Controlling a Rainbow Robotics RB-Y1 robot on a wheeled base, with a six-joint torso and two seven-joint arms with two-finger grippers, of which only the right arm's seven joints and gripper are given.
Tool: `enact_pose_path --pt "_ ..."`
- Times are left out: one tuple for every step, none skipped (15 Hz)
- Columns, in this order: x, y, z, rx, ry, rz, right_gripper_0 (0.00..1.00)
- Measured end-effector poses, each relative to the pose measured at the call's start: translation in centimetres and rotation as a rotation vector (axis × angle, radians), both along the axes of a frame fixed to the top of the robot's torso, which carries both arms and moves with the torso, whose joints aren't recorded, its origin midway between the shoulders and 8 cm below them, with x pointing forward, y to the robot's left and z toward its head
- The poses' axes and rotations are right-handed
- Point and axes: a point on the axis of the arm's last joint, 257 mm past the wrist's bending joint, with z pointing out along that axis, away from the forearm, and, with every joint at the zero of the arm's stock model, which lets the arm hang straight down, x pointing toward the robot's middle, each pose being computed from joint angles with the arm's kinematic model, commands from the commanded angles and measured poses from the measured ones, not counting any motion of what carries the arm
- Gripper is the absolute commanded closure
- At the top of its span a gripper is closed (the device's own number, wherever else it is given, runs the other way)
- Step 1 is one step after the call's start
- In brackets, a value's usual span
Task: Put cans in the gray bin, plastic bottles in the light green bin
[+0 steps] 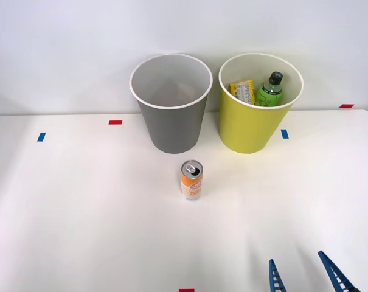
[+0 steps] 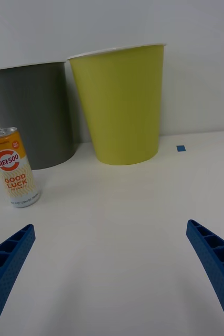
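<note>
The right gripper [image 1: 305,275] sits low at the near edge of the tabletop [image 1: 80,213], toward the right side of the front view, with its two blue ribbed fingers [image 1: 273,277] spread wide and holding nothing. The fingertips point forward toward the bins, and both stay clear of every object. In the right wrist view the gripper [image 2: 112,247] hovers close above the white surface, its fingers [image 2: 9,257] standing far apart at the two lower corners with bare tabletop [image 2: 117,220] between them.

The orange-and-white can [image 1: 191,180] stands upright on the tabletop, alone, in front of the gray bin [image 1: 171,121] and well apart from the gripper, ahead of it and off to its left. Its silver top and pull tab face up. In the wrist view the can [image 2: 12,168] stands just in front of the gray bin [image 2: 35,115], nearer the finger on that side than the other one.

The gray bin and the light green bin [image 1: 256,125] stand upright side by side at the back of the tabletop, near each other but not touching. Inside the light green bin lie the green bottle [image 1: 270,90] with its black cap and, beside it, the small yellow package [image 1: 242,90]. The wrist view shows the light green bin [image 2: 122,105] straight ahead of the gripper. Small blue and red tape marks [image 1: 115,122] dot the tabletop.
</note>
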Motion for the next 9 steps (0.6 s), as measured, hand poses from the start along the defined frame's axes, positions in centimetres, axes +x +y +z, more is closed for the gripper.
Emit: enact_pose_path --pt "0.0 0.0 0.0 0.0 0.0 0.0 0.0" --pt "0.0 0.0 0.0 0.0 0.0 0.0 0.0" --pt "0.0 0.0 0.0 0.0 0.0 0.0 0.0" --pt "0.0 0.0 0.0 0.0 0.0 0.0 0.0" --pt "0.0 0.0 0.0 0.0 0.0 0.0 0.0" --pt "0.0 0.0 0.0 0.0 0.0 0.0 0.0" --pt "0.0 0.0 0.0 0.0 0.0 0.0 0.0" --pt "0.0 0.0 0.0 0.0 0.0 0.0 0.0" --pt "0.0 0.0 0.0 0.0 0.0 0.0 0.0"
